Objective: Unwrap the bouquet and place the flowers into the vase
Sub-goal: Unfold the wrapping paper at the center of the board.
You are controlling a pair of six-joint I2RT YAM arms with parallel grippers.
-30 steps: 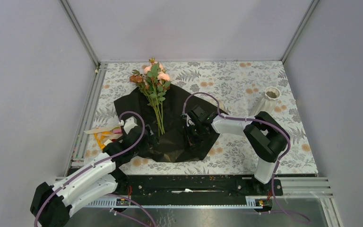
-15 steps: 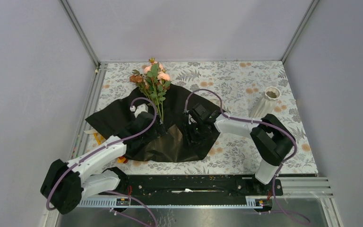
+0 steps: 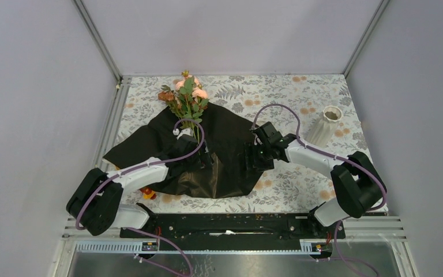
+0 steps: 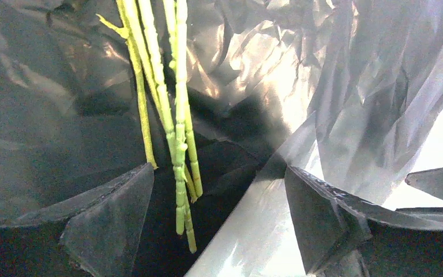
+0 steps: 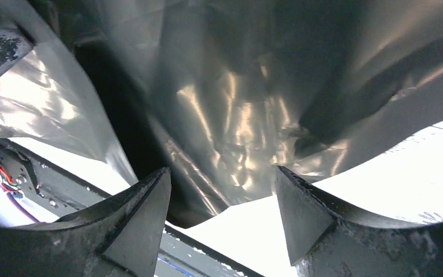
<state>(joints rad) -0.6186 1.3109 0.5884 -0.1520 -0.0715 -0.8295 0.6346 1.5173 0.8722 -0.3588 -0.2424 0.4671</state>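
Left fingers [image 4: 112, 216] spread, stems [image 4: 180, 150] showing between them, lower centre; right fingers [image 5: 132, 222] spread over crumpled black paper [image 5: 231, 109]; vase [image 3: 325, 126] upright at right, well apart.

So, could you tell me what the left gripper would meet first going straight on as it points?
The left gripper would probably meet the green stems first, lying just ahead between its open fingers on the black wrapping paper; depth is unclear.

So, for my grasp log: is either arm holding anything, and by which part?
Nothing is held. The left fingers stand open, thin green stems between them ungripped; the right fingers stand open over glossy black wrapping paper.
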